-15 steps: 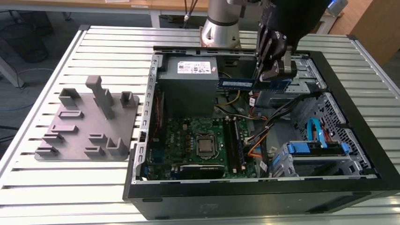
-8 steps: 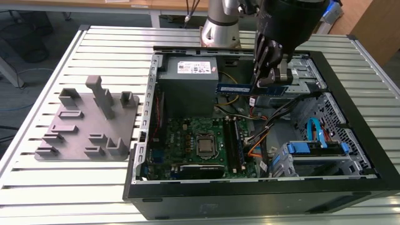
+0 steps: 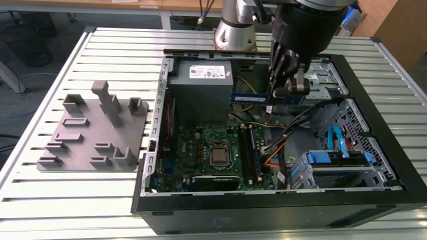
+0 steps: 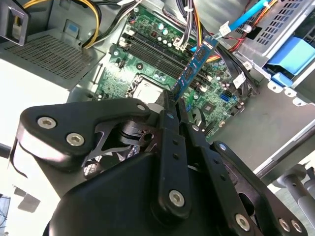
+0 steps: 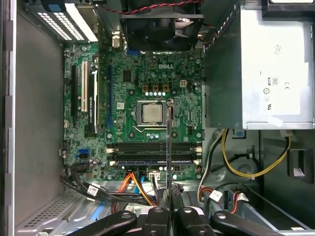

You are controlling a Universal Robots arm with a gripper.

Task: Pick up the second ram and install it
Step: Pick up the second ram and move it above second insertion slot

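In the exterior view, the gripper [image 3: 288,85] hung over the open computer case [image 3: 373,200], which lay on its side on the slatted metal tabletop [image 3: 67,210]. Its fingers [image 3: 300,82] were clamped near the middle of the second ram [image 3: 250,98]. The blue stick was held level in the air, one end reaching toward the exterior view's left, in front of the grey power supply [image 3: 200,80] and clear above the green motherboard [image 3: 200,145]. The power supply carried a white label of small print on its top face. Below the stick lay the processor [image 3: 219,156] and, just beside it, the long black memory slots [image 3: 250,150]. A blue drive caddy [image 3: 337,159] sat toward the exterior view's right. Outside the case, a grey fixture tray [image 3: 93,130] with upright posts rested on the tabletop.

In the second wrist view, the black fingers [image 4: 167,123] met near the middle of the second ram [image 4: 197,66], which stretched away over the motherboard [image 4: 147,44]; small print dotted its blue face. The processor socket [image 4: 142,88] lay beside it.

In the first wrist view, the second ram [image 5: 169,147] appeared edge-on as a thin line rising from the closed fingers [image 5: 178,199] and crossing the memory slots [image 5: 147,147], one of which seemed to hold a bluish stick. The processor [image 5: 150,113] sat beyond, with a black fan [image 5: 160,29] farther off. The power supply [image 5: 266,64] showed printed marks and a small white sticker.
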